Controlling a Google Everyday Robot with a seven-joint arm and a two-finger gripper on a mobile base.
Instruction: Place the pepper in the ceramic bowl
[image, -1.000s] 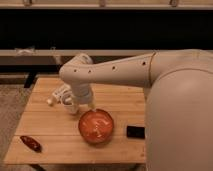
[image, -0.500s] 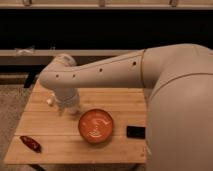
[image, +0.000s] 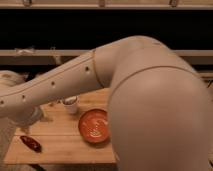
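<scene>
The pepper is small, dark red and elongated, and lies near the front left corner of the wooden table. The ceramic bowl is glossy orange-red with pale streaks inside, and it stands right of the table's middle with nothing in it. My arm reaches across the view from the right to the left. Its end with the gripper hangs over the table's left part, above and a little behind the pepper, apart from it. The arm's bulk hides the table's right side.
A small white cup stands on the table behind the bowl, just under the arm. Dark shelves run along the back wall. The table's left edge is close to the pepper.
The arm has swung further left, away from the bowl and toward the pepper's side. The arm now fills much more of the view. Pepper and bowl have not moved on the table.
</scene>
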